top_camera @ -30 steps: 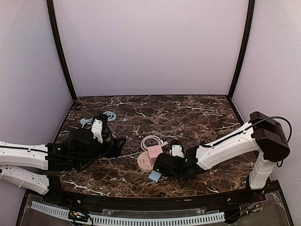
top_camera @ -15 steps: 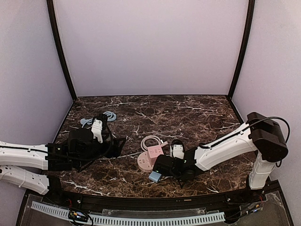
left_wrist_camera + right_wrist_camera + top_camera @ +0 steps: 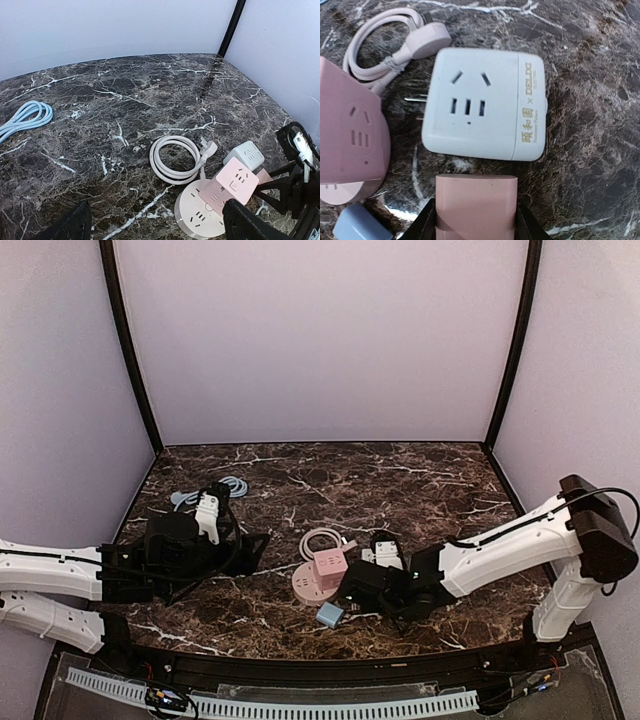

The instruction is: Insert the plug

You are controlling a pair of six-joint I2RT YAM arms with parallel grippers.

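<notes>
**Right jaws pinch the pink plug; left jaws stand spread**

The right jaws are pressed onto the pink plug (image 3: 475,207), one finger against each side. Only its flat upper face shows. Just ahead of them, with a narrow gap to the plug, the white adapter (image 3: 485,102) lies flat on the marble desk (image 3: 590,150). Its metal pins point left toward the pink socket cube (image 3: 350,130), which sits ahead and to the left of these jaws. Beyond both lies a coiled pale cord (image 3: 385,45). A blue-grey piece (image 3: 357,225) lies just left of the right jaws.

The left jaws stand wide apart with nothing between them. Ahead and to their right, the cube sits on a round base (image 3: 197,217). Well ahead on their left lies a light-blue cable (image 3: 25,115).
</notes>
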